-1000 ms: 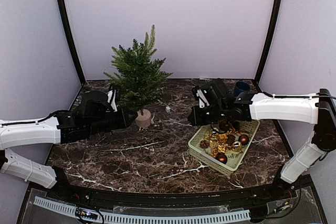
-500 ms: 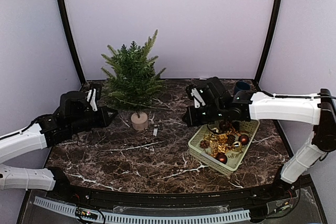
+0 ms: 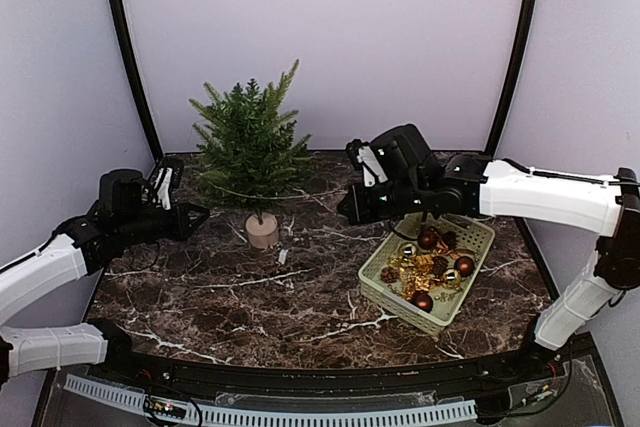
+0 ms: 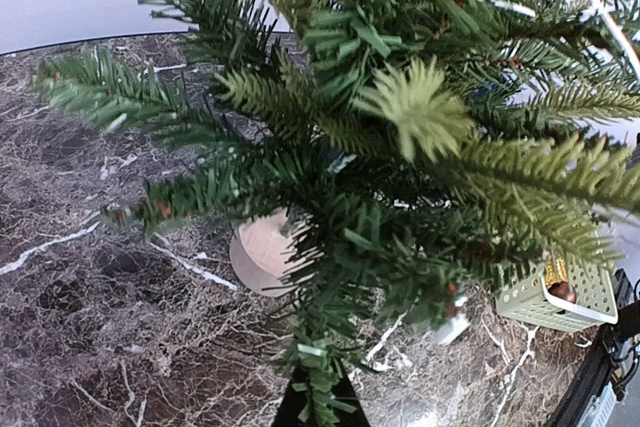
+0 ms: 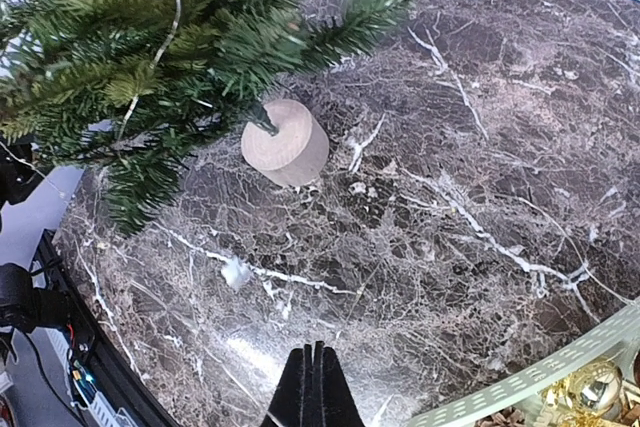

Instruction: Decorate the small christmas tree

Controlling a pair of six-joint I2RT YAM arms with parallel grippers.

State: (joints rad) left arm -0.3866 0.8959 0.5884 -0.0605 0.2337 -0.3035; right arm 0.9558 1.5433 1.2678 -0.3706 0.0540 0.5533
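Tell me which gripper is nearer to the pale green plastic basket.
Right. The right gripper hangs close to the far left side of the pale green plastic basket; the left gripper is far off, beyond the small christmas tree.

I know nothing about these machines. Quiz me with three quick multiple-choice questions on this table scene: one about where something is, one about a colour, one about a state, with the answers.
1. Seen from above, where does the basket of baubles stand relative to the small christmas tree?
A) to its left
B) behind it
C) to its right

2. What colour is the tree's pot?
A) beige
B) red
C) blue

3. How do the fingers of the right pincer stand?
A) spread wide
B) shut together
C) clamped on a bauble

Answers:
1 C: the top view shows the basket further right than the tree.
2 A: the round pot is pale beige in every view.
3 B: the right wrist view shows the two fingers touching, with nothing visible between them.
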